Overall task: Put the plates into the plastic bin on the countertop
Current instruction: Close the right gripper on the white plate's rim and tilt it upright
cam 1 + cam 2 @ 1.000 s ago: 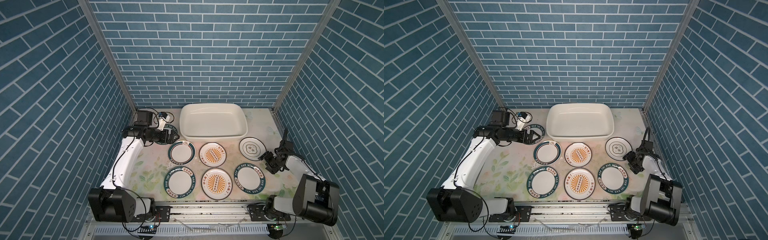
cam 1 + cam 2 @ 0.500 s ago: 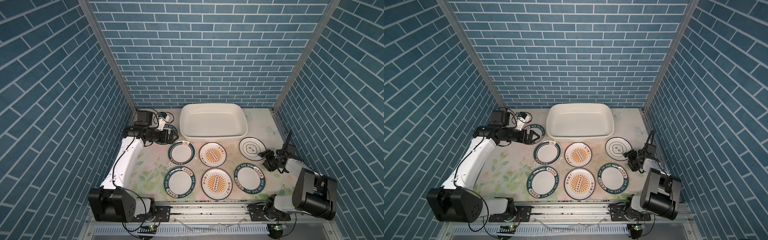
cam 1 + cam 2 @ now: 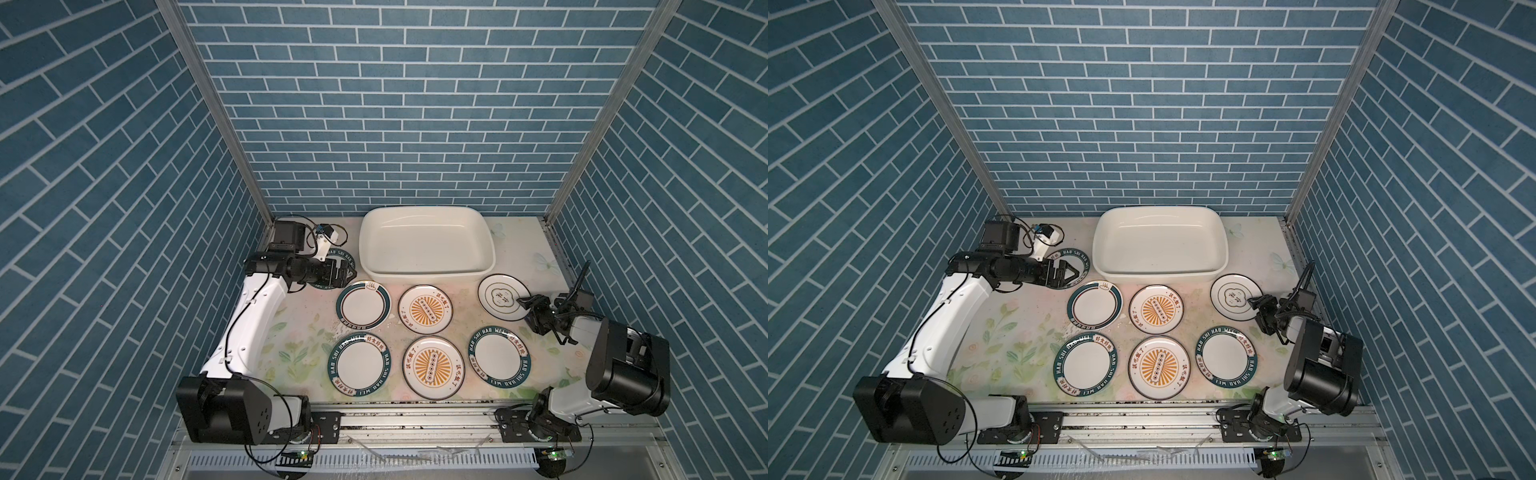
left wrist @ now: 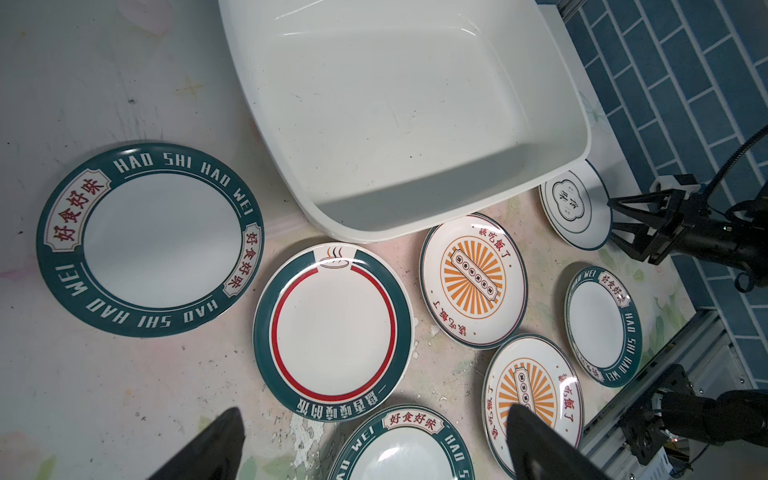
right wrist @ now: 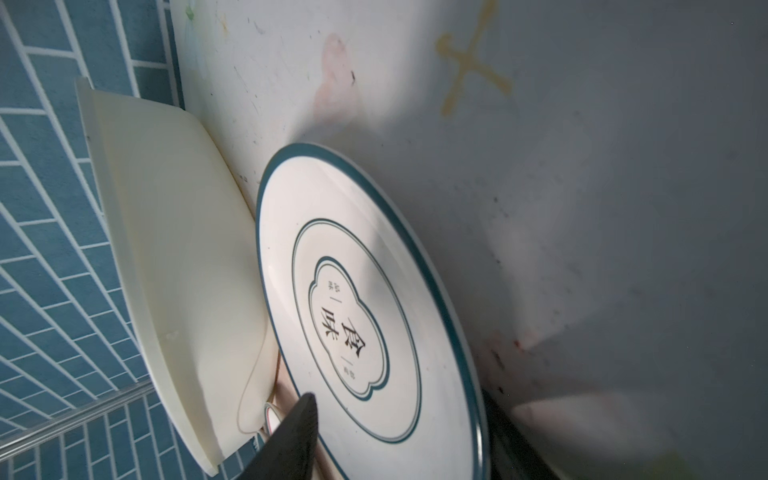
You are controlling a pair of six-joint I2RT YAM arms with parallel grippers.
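while the plastic bin (image 3: 428, 275) at the back of the countertop (image 3: 307, 332) shows only its bare white floor, all seven plates (image 3: 359, 365) lie flat outside it. on the left, the left gripper (image 3: 1069, 274) hovers over the lettered teal plate (image 3: 1073, 254) beside the bin, jaws spread wide and holding nothing, its arm reaching level. on the right, the right gripper (image 3: 523, 309) sits low, turned sideways, jaws half spread astride the right-hand rim of the ringed plate (image 3: 498, 297); whether they touch it i cannot tell.
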